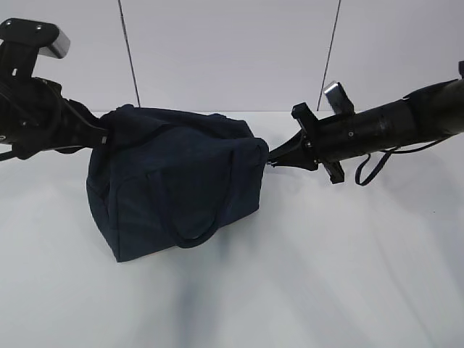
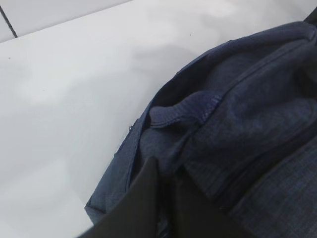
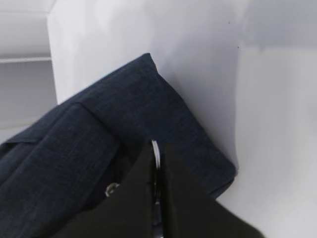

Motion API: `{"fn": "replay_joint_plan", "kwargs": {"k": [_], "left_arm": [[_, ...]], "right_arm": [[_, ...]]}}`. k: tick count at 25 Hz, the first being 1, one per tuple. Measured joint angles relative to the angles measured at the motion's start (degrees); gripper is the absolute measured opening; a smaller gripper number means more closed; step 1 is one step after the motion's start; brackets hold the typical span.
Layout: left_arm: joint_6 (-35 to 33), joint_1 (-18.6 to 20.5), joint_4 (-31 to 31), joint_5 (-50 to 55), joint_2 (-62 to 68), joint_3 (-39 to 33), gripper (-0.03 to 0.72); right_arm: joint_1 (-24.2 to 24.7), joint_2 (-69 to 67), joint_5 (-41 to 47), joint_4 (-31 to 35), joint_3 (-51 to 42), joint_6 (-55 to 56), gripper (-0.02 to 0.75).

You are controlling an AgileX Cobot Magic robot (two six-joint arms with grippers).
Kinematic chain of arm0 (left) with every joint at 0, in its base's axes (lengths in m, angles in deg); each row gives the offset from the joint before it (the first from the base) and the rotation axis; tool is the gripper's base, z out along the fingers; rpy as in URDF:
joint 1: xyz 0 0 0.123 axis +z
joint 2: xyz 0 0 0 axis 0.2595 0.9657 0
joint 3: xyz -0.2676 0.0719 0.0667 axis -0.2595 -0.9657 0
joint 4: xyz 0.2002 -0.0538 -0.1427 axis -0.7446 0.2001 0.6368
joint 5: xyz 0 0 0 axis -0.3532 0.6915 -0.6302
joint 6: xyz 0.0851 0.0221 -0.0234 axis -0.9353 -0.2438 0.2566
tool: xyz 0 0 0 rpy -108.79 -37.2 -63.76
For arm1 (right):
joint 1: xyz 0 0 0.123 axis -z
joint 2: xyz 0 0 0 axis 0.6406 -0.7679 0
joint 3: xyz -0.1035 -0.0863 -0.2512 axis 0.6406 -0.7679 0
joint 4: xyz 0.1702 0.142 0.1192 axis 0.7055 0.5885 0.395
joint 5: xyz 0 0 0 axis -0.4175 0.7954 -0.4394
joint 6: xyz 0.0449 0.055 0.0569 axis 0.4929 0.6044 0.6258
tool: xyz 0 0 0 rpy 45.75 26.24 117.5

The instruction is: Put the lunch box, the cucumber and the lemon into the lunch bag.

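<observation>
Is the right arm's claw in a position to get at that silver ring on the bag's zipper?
Yes, it looks so. The right claw is already shut on the silver ring pull at the end of the lunch bag, with nothing between them.

white table [image 1: 326, 275] meets a panelled white wall [image 1: 232, 51].

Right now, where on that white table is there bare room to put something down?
The wide strip in front of the lunch bag is bare, and so is the patch under the right gripper. It is crowded at the bag's two ends, where the left gripper and right gripper pinch it.
</observation>
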Motion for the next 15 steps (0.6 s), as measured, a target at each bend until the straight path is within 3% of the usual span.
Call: {"fn": "replay_joint_plan", "kwargs": {"k": [11, 15], "left_arm": [[0.00, 0.00, -0.14, 0.00, 0.00, 0.00, -0.005], [0.00, 0.00, -0.23, -1.19, 0.00, 0.00, -0.005]], "right_arm": [[-2.56, -2.82, -0.46, -10.41, 6.59, -0.88, 0.008], [-2.56, -2.68, 4.90, -15.50, 8.98, -1.75, 0.008]]}}
